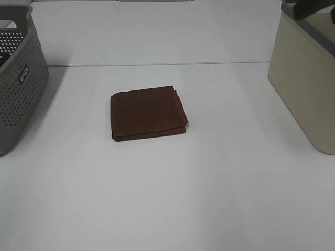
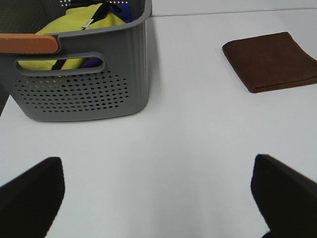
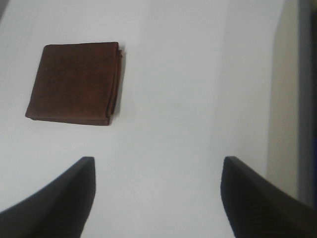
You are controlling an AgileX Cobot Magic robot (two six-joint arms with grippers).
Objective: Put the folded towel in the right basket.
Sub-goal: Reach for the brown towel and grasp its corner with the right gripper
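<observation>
Inspecting counter (image 1: 172, 198): found folded towel (image 1: 148, 114), brown, lying flat near the middle, well apart from both baskets. Noted beige right basket (image 1: 306, 89) at the right edge and grey left basket (image 1: 18, 89) at the left edge (yellow cloth (image 2: 74, 25) inside, seen from the left wrist). Observed left gripper (image 2: 158, 198) with fingers spread wide, nothing between them. Observed right gripper (image 3: 157, 193) likewise spread, nothing pinched, above bare counter.
</observation>
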